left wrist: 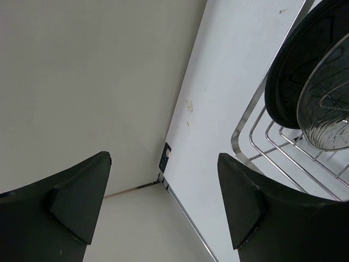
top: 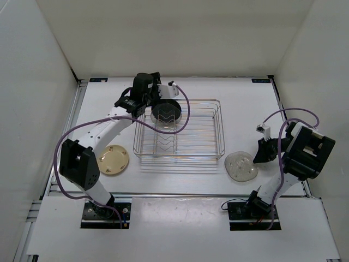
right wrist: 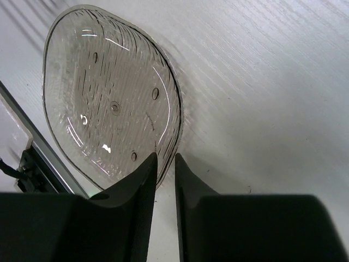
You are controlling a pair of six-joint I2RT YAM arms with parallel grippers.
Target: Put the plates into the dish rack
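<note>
Left wrist view shows the left tool point(left wrist: 163, 158) released, its two dark fingers point(left wrist: 65, 210) spread wide with only the bare surface point(left wrist: 218, 109) and the enclosure wall between them. It touches nothing. Right wrist view shows the right tool point(right wrist: 166, 158) nearly clenched, with a thin slit left between its fingertips. The near rim of the loose translucent plate point(right wrist: 109, 98) runs into that slit. Whether the rim is actually pinched I cannot tell, since the fingers cover that stretch of the edge.

From the top external view, the left wrist covers the far-left corner of the dish rack point(top: 221, 131). The left wrist frame cuts off the right side of both racked plates. The rack holds the black plate point(left wrist: 294, 71) standing on edge at its far-left end. The racked translucent plate point(left wrist: 330, 103) stands upright just in front of it, overlapping its face.

The loose translucent plate lies on the surface just right of the rack's near-right corner. The cream plate point(top: 113, 160) lies flat left of the rack, beside the left arm's lower link
</note>
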